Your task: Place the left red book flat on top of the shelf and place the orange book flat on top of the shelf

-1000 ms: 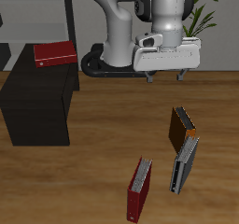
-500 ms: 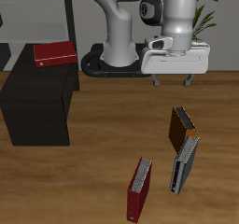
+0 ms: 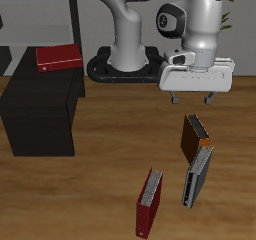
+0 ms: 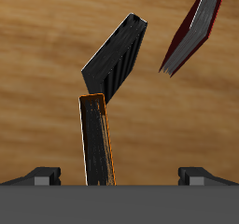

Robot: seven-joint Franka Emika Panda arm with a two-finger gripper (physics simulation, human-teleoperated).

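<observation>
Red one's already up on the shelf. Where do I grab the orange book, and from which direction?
Grip the orange book across its thin width at the upper edge, coming straight down from above. It stands on edge on the table, so only that narrow top is exposed. The gripper hangs open above it. Watch the slim grey book close beside its front end.

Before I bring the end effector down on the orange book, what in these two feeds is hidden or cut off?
- Exterior view: the end effector fingers are small under the white hand, but visibly spread apart.
- Wrist view: only the fingertips show; the grey hand body hides the finger bases.
- Wrist view: the orange book's near end is hidden by the grey hand body.
- Exterior view: the shelf is cut by the frame edge.
- Wrist view: the shelf and left red book are absent.
</observation>
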